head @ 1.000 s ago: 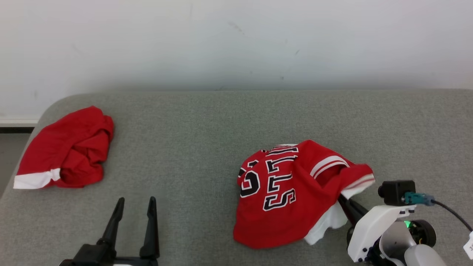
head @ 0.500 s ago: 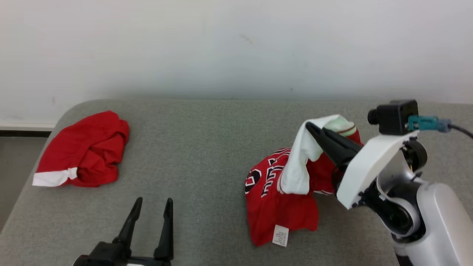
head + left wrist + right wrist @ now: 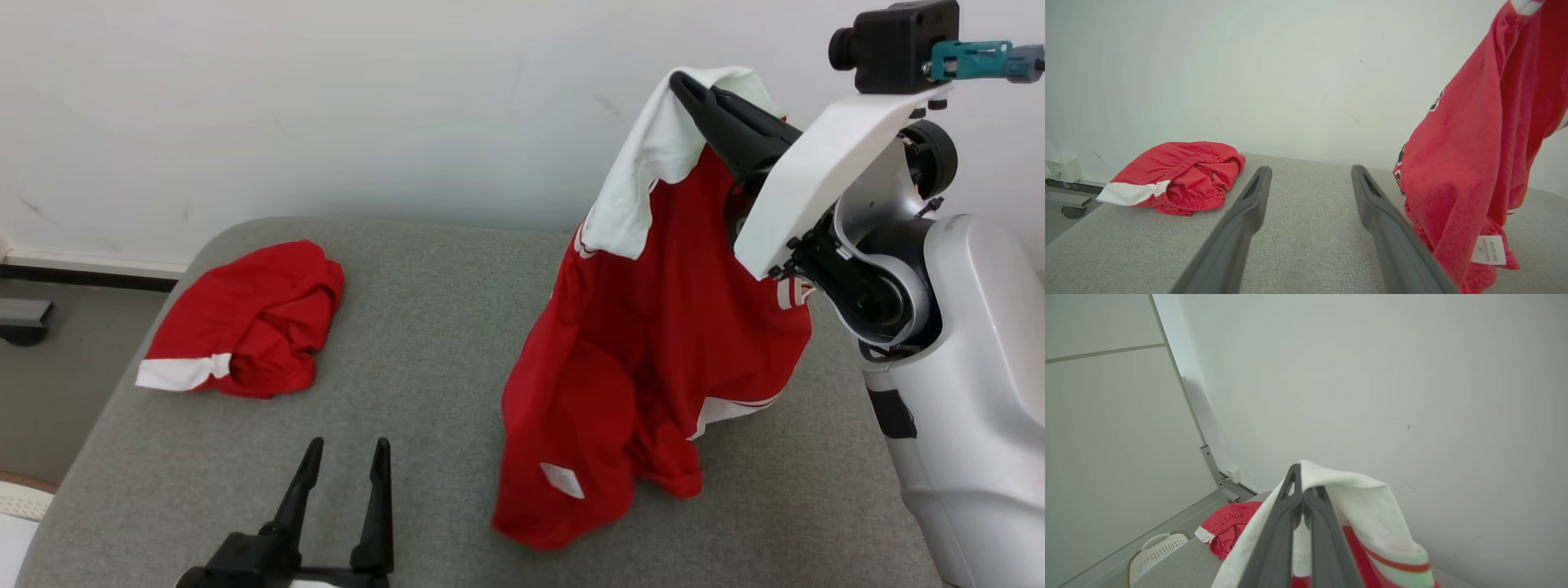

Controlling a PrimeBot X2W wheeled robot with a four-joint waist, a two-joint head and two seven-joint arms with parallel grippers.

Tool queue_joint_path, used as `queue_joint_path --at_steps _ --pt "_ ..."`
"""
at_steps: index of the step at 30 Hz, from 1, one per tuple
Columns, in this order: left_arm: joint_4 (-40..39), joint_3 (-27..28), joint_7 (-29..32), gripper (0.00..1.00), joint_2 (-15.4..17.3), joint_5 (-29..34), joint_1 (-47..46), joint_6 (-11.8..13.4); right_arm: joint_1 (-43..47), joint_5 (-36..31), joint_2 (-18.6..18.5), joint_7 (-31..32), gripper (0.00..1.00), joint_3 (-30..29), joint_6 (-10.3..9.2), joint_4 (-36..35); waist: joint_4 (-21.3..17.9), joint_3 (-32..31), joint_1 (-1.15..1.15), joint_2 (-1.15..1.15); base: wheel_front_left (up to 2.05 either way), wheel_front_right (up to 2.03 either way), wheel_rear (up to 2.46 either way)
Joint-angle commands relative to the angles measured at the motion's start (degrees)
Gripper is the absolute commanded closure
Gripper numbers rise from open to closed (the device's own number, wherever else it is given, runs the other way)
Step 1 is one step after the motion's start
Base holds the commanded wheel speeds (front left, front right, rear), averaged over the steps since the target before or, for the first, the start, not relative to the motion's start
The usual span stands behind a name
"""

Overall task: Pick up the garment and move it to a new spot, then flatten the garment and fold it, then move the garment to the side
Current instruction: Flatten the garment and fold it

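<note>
Garment [image 3: 645,343], a red jersey, hangs above the right half of the table [image 3: 424,310], lower hem about touching it; a second ago it lay heaped there. Pickup looks done; moving, flattening, folding and setting aside remain. Right fingers [image 3: 735,122], now raised high, pinch its white edge. Left fingers [image 3: 377,506], spread and empty, wait at the table's near edge.

free: centre of table [image 3: 424,327] | blocked: shorts [image 3: 245,318] left, hanging jersey [image 3: 653,343] right
</note>
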Motion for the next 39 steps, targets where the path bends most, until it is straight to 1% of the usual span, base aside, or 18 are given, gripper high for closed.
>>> queue_joint_path --at_steps 1,4,7,9,13,15,18,21,25,30,35,36,37,38,39 --pt "0.04 -0.01 -0.03 0.0 0.16 -0.93 0.48 0.41 -0.46 0.41 -0.05 -0.79 1.0 0.0 0.04 0.78 0.0 -0.21 0.0 0.0 0.0 0.0 0.0" --pt "-0.3 0.03 -0.03 0.0 0.17 -1.2 1.19 0.84 1.57 0.3 -0.05 -1.51 1.0 -0.06 0.04 1.76 -0.44 -0.56 0.0 0.0 0.0 0.0 0.0" --pt "-0.73 0.36 -0.03 0.0 0.17 -1.14 1.81 1.13 6.33 -0.39 -0.06 -0.81 1.0 -0.41 0.04 0.13 -1.39 -0.7 0.0 0.0 0.0 0.0 0.0" --pt "-0.97 0.65 -0.03 0.0 0.17 -0.94 2.26 1.18 10.64 -0.98 -0.37 0.03 1.0 -0.76 0.04 -2.54 -2.19 -0.61 0.0 0.0 0.0 0.0 0.0" --pt "-1.39 1.7 -0.03 0.0 0.16 0.02 2.48 1.07 21.63 -1.5 -2.74 2.62 1.0 -2.87 0.04 -9.2 -4.21 0.1 0.0 0.0 0.0 0.0 0.0" --pt "-1.47 2.1 -0.03 0.0 0.17 0.43 2.37 0.76 26.93 -1.7 -3.79 3.99 1.0 -4.9 0.04 -12.05 -5.37 0.62 0.0 0.0 0.0 0.0 0.0" --pt "-1.57 2.39 -0.02 0.0 0.16 0.51 1.82 0.5 33.29 -2.64 -5.42 5.68 1.0 -8.25 0.04 -13.94 -6.81 1.47 0.0 0.0 0.0 0.0 0.0" --pt "-1.6 2.51 -0.03 0.0 0.16 0.75 1.03 0.21 37.64 -3.74 -6.33 6.37 1.0 -11.59 0.04 -13.23 -7.71 2.25 0.0 0.0 0.0 0.0 0.0" --pt "-1.3 2.44 -0.03 0.0 0.17 1.06 0.26 -0.11 40.96 -5.29 -5.5 5.89 1.0 -15.38 0.04 -9.0 -8.39 3.06 0.0 0.0 0.0 0.0 0.0" --pt "-1.01 2.29 -0.03 0.0 0.17 1.14 -0.2 -0.51 42.52 -8.85 -5.18 3.93 1.0 -18.39 0.04 -1.72 -8.16 3.75 0.0 0.0 0.0 0.0 0.0" --pt "-0.79 2.78 -0.03 0.0 0.17 1.55 -0.1 -0.89 41.15 -9.55 -4.18 1.01 1.0 -19.45 0.04 3.92 -8.01 3.82 0.0 0.0 0.0 0.0 0.0" --pt "-0.69 2.87 -0.03 0.0 0.17 1.6 -0.05 -0.89 40.74 -9.5 -4.07 0.56 0.94 -19.39 0.04 4.76 -8.02 3.73 0.0 0.0 0.0 0.0 0.0" --pt "-0.62 2.93 -0.03 0.0 0.17 1.58 0.01 -0.93 40.36 -9.6 -4.02 0.01 0.69 -19.5 0.04 5.57 -8.03 3.61 0.0 0.0 0.0 0.0 0.0" --pt "-0.54 2.95 -0.03 0.0 0.17 1.56 0.19 -0.92 39.94 -10.06 -4.13 -0.99 0.0 -19.34 0.04 6.7 -8.02 3.28 0.0 0.0 0.0 0.0 0.0" --pt "-0.52 2.94 -0.03 0.0 0.17 1.57 0.32 -0.9 39.83 -10.04 -4.31 -1.39 0.0 -19.14 0.04 7.12 -8.01 3.09 0.0 0.0 0.0 0.0 0.0"
